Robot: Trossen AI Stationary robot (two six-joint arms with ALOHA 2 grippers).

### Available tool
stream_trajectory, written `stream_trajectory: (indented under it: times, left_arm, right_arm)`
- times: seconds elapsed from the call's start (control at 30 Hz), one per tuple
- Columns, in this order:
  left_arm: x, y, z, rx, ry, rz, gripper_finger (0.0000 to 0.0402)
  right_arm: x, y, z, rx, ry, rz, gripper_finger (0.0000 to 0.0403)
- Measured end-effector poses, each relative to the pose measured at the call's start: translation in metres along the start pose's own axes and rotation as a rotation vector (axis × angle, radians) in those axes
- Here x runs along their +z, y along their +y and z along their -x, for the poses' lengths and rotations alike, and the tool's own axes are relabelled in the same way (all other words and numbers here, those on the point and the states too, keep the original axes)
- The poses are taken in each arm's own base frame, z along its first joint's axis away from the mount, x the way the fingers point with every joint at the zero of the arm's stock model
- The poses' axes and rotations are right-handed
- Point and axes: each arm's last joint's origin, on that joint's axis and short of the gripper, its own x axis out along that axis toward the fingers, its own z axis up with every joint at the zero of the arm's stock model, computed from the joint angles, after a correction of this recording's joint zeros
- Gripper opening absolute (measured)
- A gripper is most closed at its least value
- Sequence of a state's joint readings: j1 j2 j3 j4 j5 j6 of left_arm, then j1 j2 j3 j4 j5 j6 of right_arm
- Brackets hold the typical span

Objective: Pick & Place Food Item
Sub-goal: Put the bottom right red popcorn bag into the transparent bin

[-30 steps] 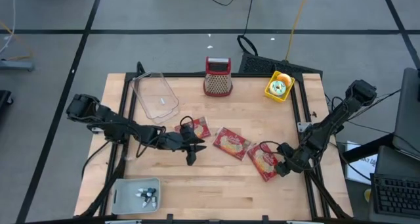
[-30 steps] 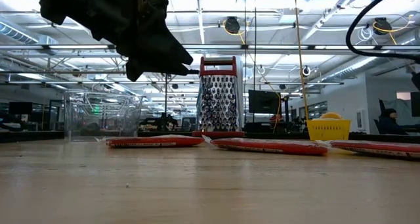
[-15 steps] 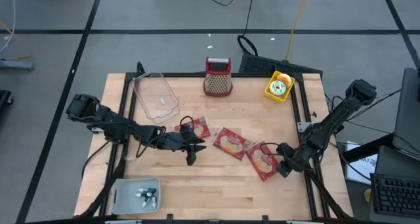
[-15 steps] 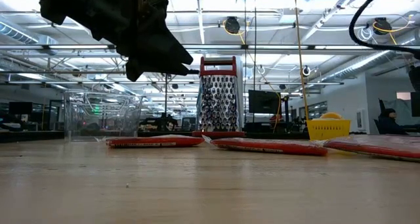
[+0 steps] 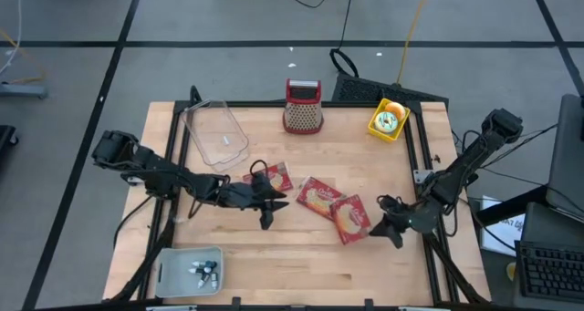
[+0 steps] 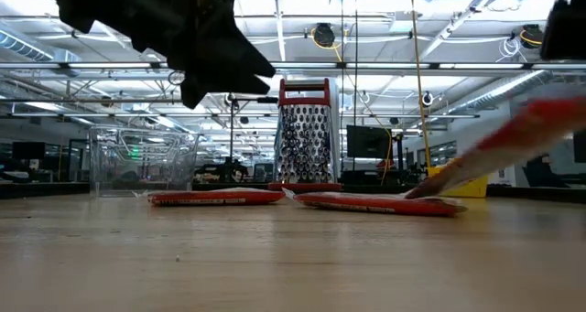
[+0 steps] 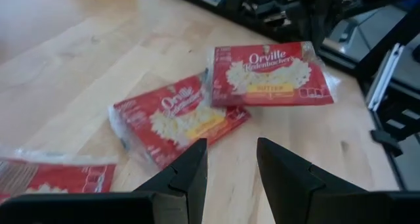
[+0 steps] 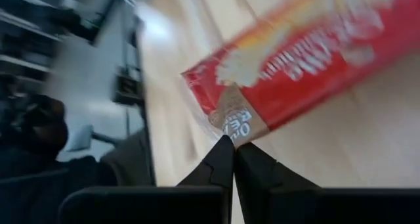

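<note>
Right gripper (image 5: pixel 383 222) pinching corner of popcorn bag (image 5: pixel 351 218), bag tilted up off the table (image 5: pixel 301 265) at its gripped end.

Fingers (image 8: pixel 220 161) pressed together on the bag's clear edge seam, near the table's right side. Far end of the lifted bag touching or overlapping second popcorn bag (image 5: pixel 319 198), lying flat mid-table. Third popcorn bag (image 5: pixel 274 178) flat just left of it, beside the left gripper (image 5: pixel 271 204), hovering above the table with fingers (image 7: pixel 187 175) partly spread, holding nothing. At the back: clear container (image 5: pixel 215 133), red-topped grater (image 5: pixel 303 107) upright, yellow basket (image 5: pixel 388 119). Grey tray (image 5: pixel 187 267) at front left corner.
</note>
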State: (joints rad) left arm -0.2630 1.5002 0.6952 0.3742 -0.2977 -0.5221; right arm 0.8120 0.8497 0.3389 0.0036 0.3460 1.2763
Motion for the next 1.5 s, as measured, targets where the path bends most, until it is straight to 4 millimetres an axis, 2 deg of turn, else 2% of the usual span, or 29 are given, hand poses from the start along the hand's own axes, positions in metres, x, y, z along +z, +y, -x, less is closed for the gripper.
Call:
stream_trajectory:
  times: [0.33, 0.53, 0.77, 0.9, 1.07, 1.17, 1.37, 1.5]
  left_arm:
    - [0.009, -0.004, 0.001, -0.025, -0.101, -0.020, 0.0132]
    - [0.015, -0.008, 0.001, -0.068, -0.153, 0.005, 0.0131]
    - [0.028, -0.017, 0.003, -0.188, -0.210, 0.030, 0.0136]
    - [0.045, -0.031, 0.000, -0.166, -0.145, -0.048, 0.0175]
    - [0.062, -0.045, -0.015, -0.092, -0.009, -0.184, 0.0237]
    - [0.068, -0.051, -0.027, -0.086, 0.031, -0.240, 0.0258]
    - [0.071, -0.062, -0.054, -0.122, 0.088, -0.354, 0.0262]
    - [0.064, -0.060, -0.066, -0.071, 0.157, -0.387, 0.0252]
  right_arm:
    - [0.025, 0.026, 0.004, 0.137, -0.371, 0.427, 0.0000]
    - [0.043, 0.031, 0.005, 0.114, -0.518, 0.606, 0.0000]
    - [0.058, 0.021, -0.003, 0.033, -0.538, 0.612, 0.0000]
    - [0.063, 0.019, -0.013, 0.055, -0.522, 0.610, 0.0000]
    - [0.070, 0.019, -0.025, 0.136, -0.517, 0.614, 0.0000]
    - [0.072, 0.017, -0.031, 0.143, -0.519, 0.613, 0.0000]
    - [0.073, 0.014, -0.037, 0.139, -0.505, 0.616, 0.0000]
    - [0.074, 0.015, -0.037, 0.151, -0.517, 0.613, 0.0000]
